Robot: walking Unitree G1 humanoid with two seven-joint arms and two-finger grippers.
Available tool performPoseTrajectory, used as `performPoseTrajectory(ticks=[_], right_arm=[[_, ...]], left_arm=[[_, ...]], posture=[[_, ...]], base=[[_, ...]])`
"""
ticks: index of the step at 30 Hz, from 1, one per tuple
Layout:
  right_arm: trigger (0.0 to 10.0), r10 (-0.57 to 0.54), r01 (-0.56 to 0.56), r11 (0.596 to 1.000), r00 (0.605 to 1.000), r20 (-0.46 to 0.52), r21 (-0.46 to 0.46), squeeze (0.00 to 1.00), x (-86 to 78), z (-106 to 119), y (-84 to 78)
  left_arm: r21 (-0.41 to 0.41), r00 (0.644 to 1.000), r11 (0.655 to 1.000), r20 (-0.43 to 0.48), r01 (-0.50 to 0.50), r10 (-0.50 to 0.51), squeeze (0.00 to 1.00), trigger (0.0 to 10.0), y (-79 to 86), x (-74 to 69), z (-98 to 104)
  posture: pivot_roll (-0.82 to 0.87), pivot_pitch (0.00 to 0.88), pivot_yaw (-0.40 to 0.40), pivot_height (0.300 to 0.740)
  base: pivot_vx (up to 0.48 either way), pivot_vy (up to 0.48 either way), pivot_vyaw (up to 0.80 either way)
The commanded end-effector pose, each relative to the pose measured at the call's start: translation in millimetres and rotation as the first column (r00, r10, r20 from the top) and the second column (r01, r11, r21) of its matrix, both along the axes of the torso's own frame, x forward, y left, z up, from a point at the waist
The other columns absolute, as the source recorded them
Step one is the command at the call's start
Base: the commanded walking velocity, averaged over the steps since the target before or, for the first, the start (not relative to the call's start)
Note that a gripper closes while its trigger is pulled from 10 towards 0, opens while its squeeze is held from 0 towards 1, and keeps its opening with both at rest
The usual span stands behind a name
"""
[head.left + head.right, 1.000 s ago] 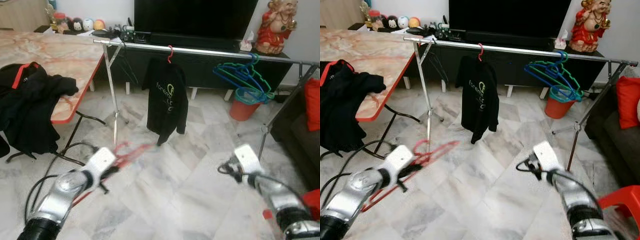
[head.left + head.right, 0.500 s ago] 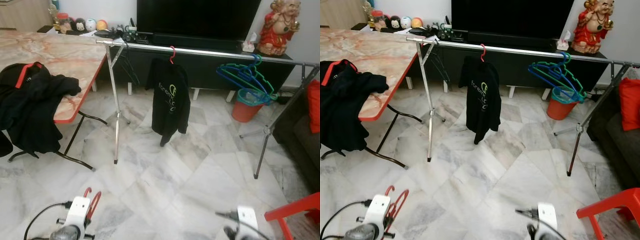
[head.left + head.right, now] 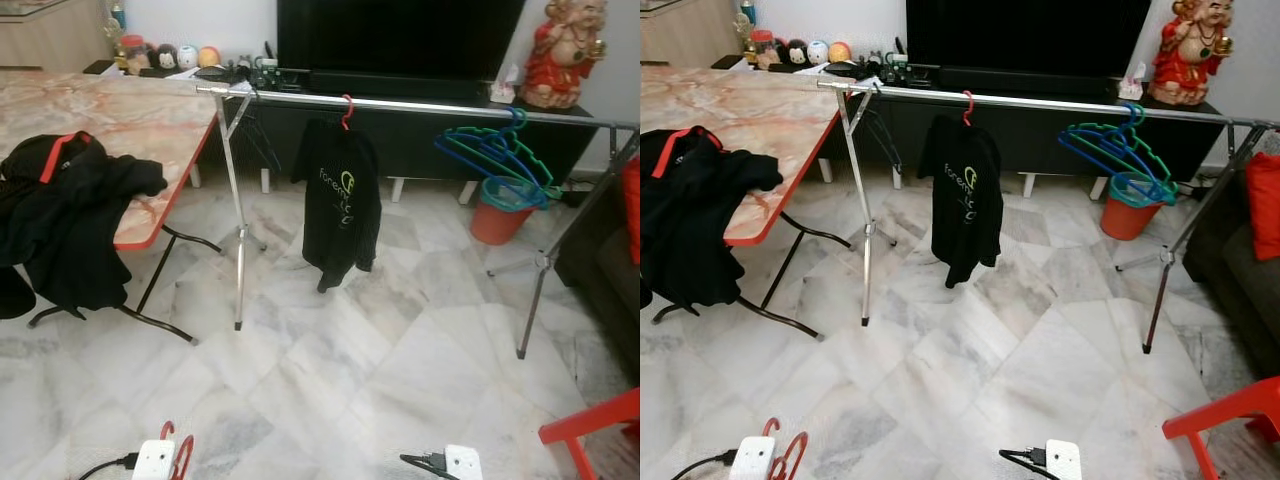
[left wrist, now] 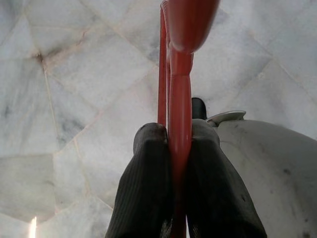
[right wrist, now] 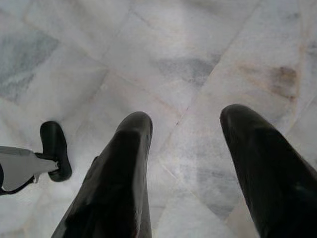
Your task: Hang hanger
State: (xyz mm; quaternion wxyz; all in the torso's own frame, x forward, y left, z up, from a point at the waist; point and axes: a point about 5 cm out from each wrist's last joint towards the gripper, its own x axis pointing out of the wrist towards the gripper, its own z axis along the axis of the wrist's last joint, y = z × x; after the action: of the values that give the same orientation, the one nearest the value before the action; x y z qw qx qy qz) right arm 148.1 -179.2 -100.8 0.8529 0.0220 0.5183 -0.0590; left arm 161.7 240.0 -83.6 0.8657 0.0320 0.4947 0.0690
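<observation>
A red hanger (image 4: 179, 74) is pinched between the two black fingers of my left gripper (image 4: 178, 144), which hangs low over the marble floor; its hook (image 3: 178, 452) peeks up at the bottom left of the eye views. A silver clothes rail (image 3: 420, 104) spans the room ahead, carrying a black shirt on a red hanger (image 3: 340, 200) and a bunch of blue and green hangers (image 3: 495, 152). My right gripper (image 5: 185, 129) hangs low at the right, open, with bare floor between its fingers.
A marble-topped folding table (image 3: 110, 120) with a black jacket (image 3: 65, 225) stands at the left. A TV cabinet and a red statue (image 3: 558, 50) are behind the rail, an orange bucket (image 3: 500, 210) beneath it. A red stool (image 3: 600, 430) is at the lower right.
Both arms have dropped from mid-picture to the bottom edge, the left still holding the red hanger. The camera view has hardly changed, so the rail sits at about the same height.
</observation>
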Motion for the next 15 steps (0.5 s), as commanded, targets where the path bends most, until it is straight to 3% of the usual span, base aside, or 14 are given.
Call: performPoseTrajectory(ticks=[1, 3, 15], right_arm=[[10.0, -0.004, 0.004, 1.0, 1.0, -0.002, -0.014, 0.0, -2.0, -0.6, -0.9], [10.0, 0.005, -0.004, 1.0, 1.0, 0.009, -0.02, 0.0, -0.9, 0.6, -6.7], [10.0, 0.015, -0.015, 1.0, 1.0, 0.006, -0.019, 0.0, -1.4, 0.3, -6.0]], left_arm=[[0.01, 1.0, 1.0, -0.002, 0.0, 0.0, 0.0, 10.0, 0.3, 1.1, 0.3], [0.017, 1.0, 1.0, -0.003, 0.017, -0.017, 0.0, 10.0, -0.6, 4.1, 1.2], [0.032, 0.996, 0.996, -0.02, 0.087, -0.087, 0.0, 10.0, -0.9, 6.3, 1.9]], posture=[[0.02, 0.0, -0.081, 0.74], [0.01, 0.0, -0.074, 0.74], [0.01, 0.0, -0.063, 0.74]], base=[[0.322, 0.0, 0.0], [0.364, 0.0, 0.0], [0.387, 0.0, 0.0]])
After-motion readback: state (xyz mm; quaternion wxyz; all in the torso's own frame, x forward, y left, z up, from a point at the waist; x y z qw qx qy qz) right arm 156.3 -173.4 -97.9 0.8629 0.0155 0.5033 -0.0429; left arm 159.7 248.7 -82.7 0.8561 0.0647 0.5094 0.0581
